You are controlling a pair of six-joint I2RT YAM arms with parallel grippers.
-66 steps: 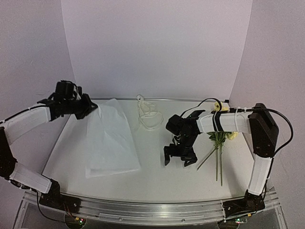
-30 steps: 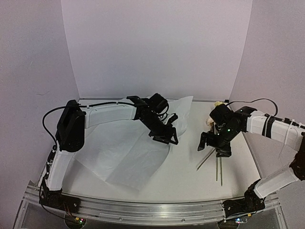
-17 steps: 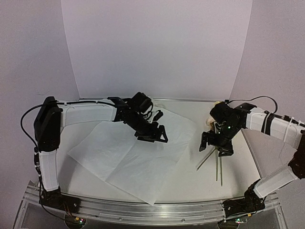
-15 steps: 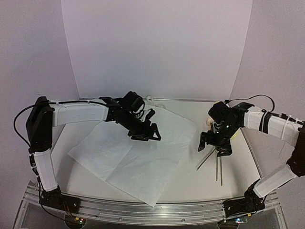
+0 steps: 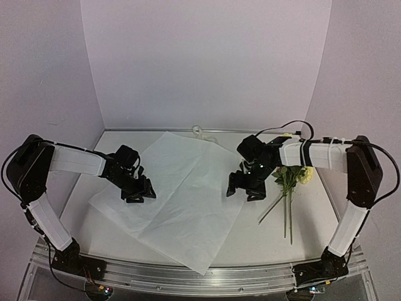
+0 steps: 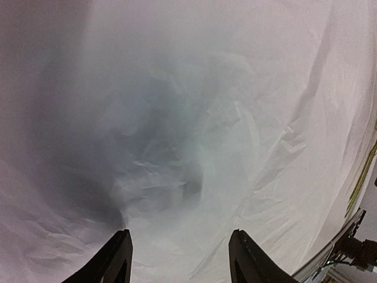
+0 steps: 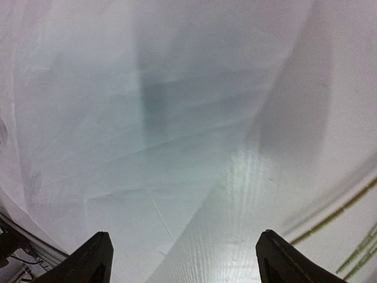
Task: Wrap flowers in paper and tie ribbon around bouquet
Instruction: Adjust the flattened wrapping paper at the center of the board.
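**Task state at this moment.** We see the paper (image 5: 182, 188) spread flat and open, one corner pointing toward the arm bases; the left gripper (image 5: 139, 193) hangs low over its left part, and the right gripper (image 5: 243, 189) low over its right edge. Whether either tool touches the sheet we cannot tell.

In the left wrist view the fingers (image 6: 121, 259) stand apart, with only crinkled sheet below them and nothing between; in the right wrist view the fingers (image 7: 97, 259) stand wider apart and are likewise empty.

The flowers (image 5: 291, 177) lie just outboard of the right gripper and off the paper, blossoms on the far side and stems trailing toward the bases; thin green stems (image 7: 336, 215) show at the lower right of the right wrist view. The ribbon (image 5: 198, 131) we make out only as a small pale loop beyond both grippers, at the far edge of the sheet.

We judge the laying-out of the paper done; moving the flowers onto it, rolling it about the stems and tying the ribbon all remain; nothing is wrapped yet.

The table (image 5: 269, 241) is a pale, smooth top with an aluminium rail (image 5: 200, 279) along its near edge; plain lilac-white walls (image 5: 207, 63) enclose it behind and at both sides.
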